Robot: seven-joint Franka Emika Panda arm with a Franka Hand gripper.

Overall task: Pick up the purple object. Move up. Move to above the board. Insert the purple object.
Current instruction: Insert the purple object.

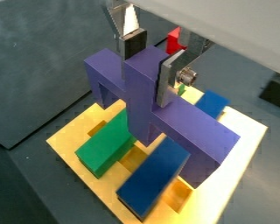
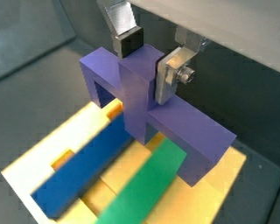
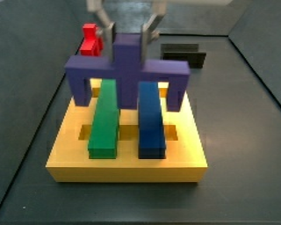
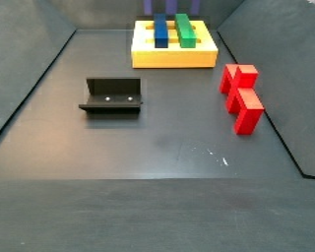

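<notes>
The pincer (image 1: 150, 54) is clenched on the purple object (image 1: 154, 101), its silver plates w/ dark pads pressing opposite faces of the raised central post; gripping there keeps the wide crossbar level and leaves the short legs free underneath, which is prob. why the hold is at the post rather than the bar. The purple object sits over the board (image 3: 70, 146), crossbar running across both the green bar (image 3: 103, 123) and the blue bar (image 3: 151, 125), legs coming down just outside them, one leg beside the green bar, the other beside the blue bar. In a side view the legs hang clear above the board's top face, not yet seated in slots. Both wrist views show the post's lower end still above the two bars, so the piece seems lined up as a bridge straddling them; judged from this, the insert step has not begun, w/ letting go not yet made. Away from the board, on the dark surface (image 4: 160, 148), stand the fixture (image 4: 113, 96) and a red block (image 4: 240, 94), well apart from the board and not in the way.
</notes>
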